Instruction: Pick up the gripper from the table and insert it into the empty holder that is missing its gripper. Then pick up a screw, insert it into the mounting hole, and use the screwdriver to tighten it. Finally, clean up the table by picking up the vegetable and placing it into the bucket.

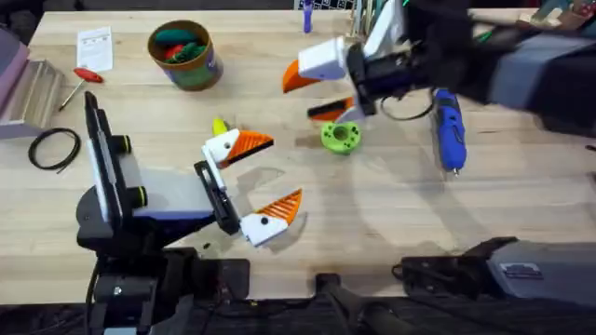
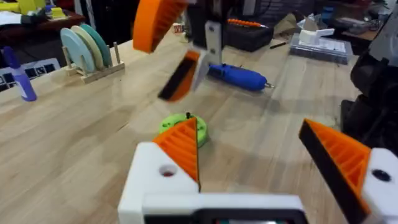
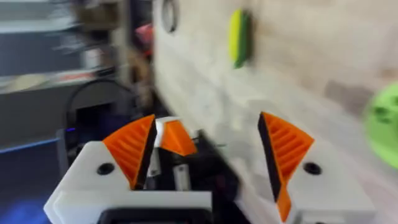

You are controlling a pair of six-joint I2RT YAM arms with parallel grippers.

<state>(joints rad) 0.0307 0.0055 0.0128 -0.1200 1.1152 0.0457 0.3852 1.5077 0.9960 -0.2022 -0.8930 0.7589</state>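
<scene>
My left gripper point(image 1: 250, 181) point(image 2: 255, 155) rests low on the table, open, with nothing between its white fingers and orange pads. The yellow-and-green vegetable point(image 1: 220, 126) point(image 3: 238, 34) lies just behind its far finger. My right gripper point(image 1: 321, 88) point(image 3: 208, 149) point(image 2: 168, 50) hangs open and empty just above and behind a green disc point(image 1: 340, 137) point(image 2: 183, 127). The blue screwdriver point(image 1: 449, 130) point(image 2: 239, 76) lies flat to the right of the disc. At the back left stands the bucket point(image 1: 205, 70), with red and green toys inside. The loose gripper and the holder are out of view.
A small red-handled screwdriver point(image 1: 86, 76), a paper sheet point(image 1: 95, 46) and a black cable loop point(image 1: 53, 147) lie at the left. A wooden rack of discs point(image 2: 87, 50) stands farther off. Bare wood lies in front of the disc and screwdriver.
</scene>
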